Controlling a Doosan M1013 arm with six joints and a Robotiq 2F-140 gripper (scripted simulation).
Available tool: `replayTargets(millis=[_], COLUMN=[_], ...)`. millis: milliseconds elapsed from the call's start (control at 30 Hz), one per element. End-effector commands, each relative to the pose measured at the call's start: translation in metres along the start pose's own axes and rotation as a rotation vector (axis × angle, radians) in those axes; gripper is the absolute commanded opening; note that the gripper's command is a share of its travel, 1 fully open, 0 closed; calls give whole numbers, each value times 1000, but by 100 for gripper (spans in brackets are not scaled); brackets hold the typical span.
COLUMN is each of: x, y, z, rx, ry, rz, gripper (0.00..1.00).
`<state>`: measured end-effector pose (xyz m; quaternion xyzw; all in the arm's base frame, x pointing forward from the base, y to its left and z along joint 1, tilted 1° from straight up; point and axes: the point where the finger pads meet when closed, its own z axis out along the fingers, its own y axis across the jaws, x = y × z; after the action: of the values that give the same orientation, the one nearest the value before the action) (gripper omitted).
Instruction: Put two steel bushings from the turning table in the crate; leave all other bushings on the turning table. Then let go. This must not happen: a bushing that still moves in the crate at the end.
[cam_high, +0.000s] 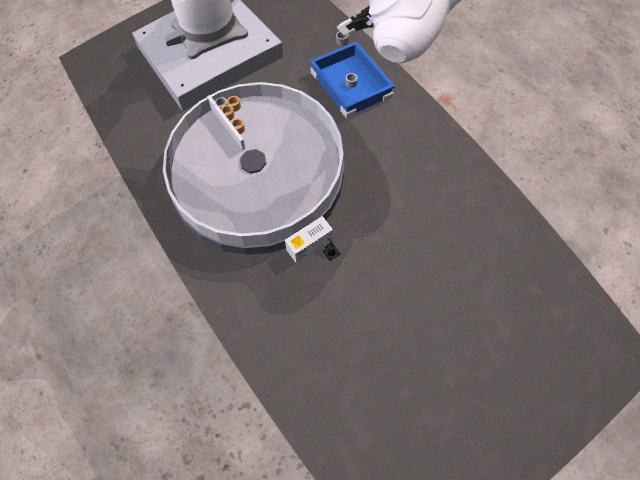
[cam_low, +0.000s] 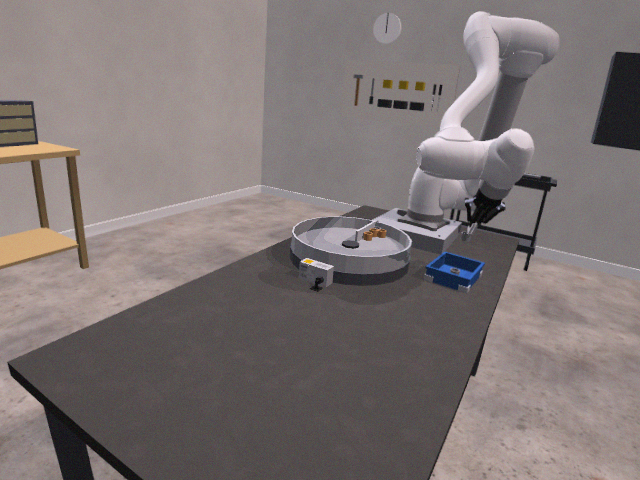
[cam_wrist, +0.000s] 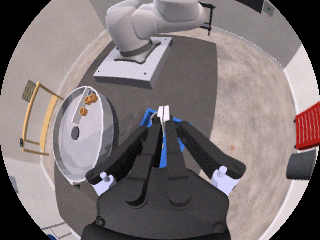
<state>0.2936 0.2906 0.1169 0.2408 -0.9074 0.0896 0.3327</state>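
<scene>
The gripper (cam_high: 343, 28) (cam_low: 470, 230) (cam_wrist: 164, 112) is closing its fingertips on the wall of one steel bushing (cam_high: 341, 41) (cam_low: 465, 237) (cam_wrist: 154, 115), holding it above the table and just outside the crate. The long dark table (cam_high: 413, 258) (cam_low: 258, 361) (cam_wrist: 195, 65) is carrying everything at work. Over it, the white arm (cam_high: 408, 25) (cam_low: 460, 155) (cam_wrist: 180, 15) is folding down toward the crate side. The turning table (cam_high: 232, 238) (cam_low: 356, 261) (cam_wrist: 107, 125) is standing near the arm's base plate (cam_high: 217, 67) (cam_low: 444, 237) (cam_wrist: 110, 72), its raised wall enclosing the remaining bushings. The blue crate (cam_high: 369, 100) (cam_low: 447, 279) (cam_wrist: 164, 159) is sitting beside it, apart, its near wall rising between the held bushing and the inside. A white divider (cam_high: 227, 124) (cam_low: 364, 227) (cam_wrist: 80, 107) is running from the rim toward the dark hub (cam_high: 253, 160) (cam_low: 350, 244) (cam_wrist: 75, 133). A white box (cam_high: 310, 235) (cam_low: 319, 273) is standing by the outer wall, with a small black device (cam_high: 331, 251) (cam_low: 317, 283) beside it. Three orange bushings (cam_high: 237, 131) (cam_low: 367, 236) (cam_wrist: 83, 113) are clustering along the divider, crowding a grey bushing (cam_high: 220, 98) in the top view. Another steel bushing (cam_high: 351, 84) (cam_low: 454, 272) is already resting upright in the crate.
</scene>
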Motion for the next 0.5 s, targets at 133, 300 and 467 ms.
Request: replayTargets(millis=[133,300,467], x=[0,0,-7], y=[0,0,0], z=[0,0,8], rx=[0,0,0], ry=[0,0,0], rz=[0,0,0], gripper=[0,0,0])
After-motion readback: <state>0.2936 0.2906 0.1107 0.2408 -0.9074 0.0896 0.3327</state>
